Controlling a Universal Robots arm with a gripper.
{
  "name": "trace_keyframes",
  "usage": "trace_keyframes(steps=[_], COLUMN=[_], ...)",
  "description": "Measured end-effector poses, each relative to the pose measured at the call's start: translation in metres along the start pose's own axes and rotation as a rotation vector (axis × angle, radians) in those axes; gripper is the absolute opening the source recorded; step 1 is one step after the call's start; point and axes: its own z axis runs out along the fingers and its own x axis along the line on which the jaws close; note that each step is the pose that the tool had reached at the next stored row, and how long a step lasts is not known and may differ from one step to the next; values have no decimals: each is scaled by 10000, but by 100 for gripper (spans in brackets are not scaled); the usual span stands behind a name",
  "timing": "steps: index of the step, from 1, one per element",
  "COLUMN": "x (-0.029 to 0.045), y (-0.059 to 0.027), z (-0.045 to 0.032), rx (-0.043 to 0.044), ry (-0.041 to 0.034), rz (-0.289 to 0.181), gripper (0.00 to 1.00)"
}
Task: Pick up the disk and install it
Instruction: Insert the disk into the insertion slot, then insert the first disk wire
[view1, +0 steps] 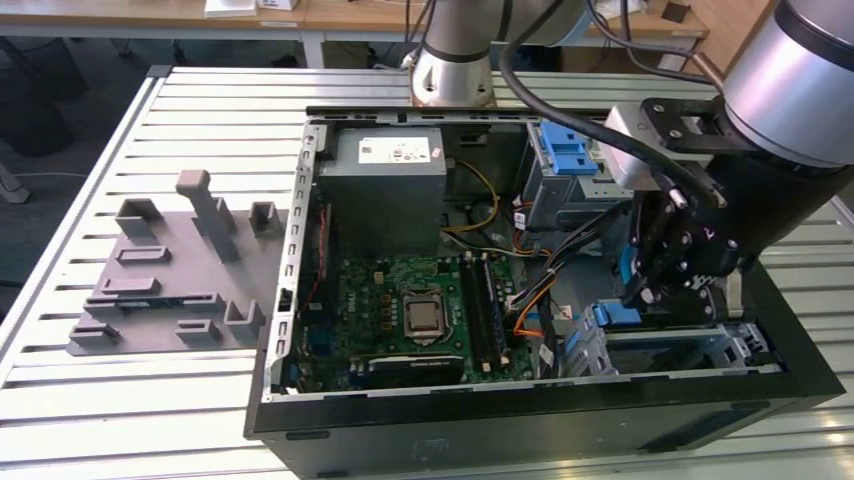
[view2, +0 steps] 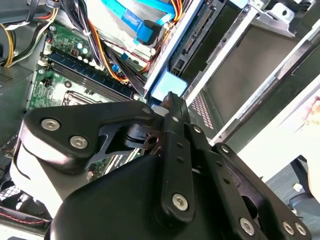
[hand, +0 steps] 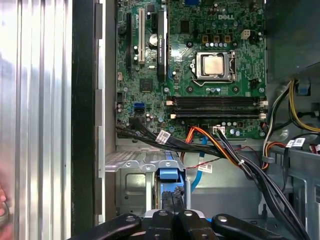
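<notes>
In the exterior view the gripper (view1: 641, 298) hangs inside the case (view1: 534, 410), at three o'clock from the board (view1: 387, 290). Its fingers are together, tips against the blue edge of the disk (view1: 617, 314), which sits in the bay (view1: 741, 345). I judge a skewed push could jam the bracket on the rails. The cables (view1: 534, 302) at nine o'clock from the fingers could snag. Farther off, at nine o'clock from the case, is the stand (view1: 174, 270). Count: one gripper, one disk, one case, one stand.
</notes>
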Motion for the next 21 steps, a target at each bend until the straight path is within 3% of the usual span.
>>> trace_keyframes(steps=[14,21], x=[0,-1], y=[-7,-86], z=[25,26], rx=[0,0], ry=[1,-1], rz=[-1,0], gripper=[11,11])
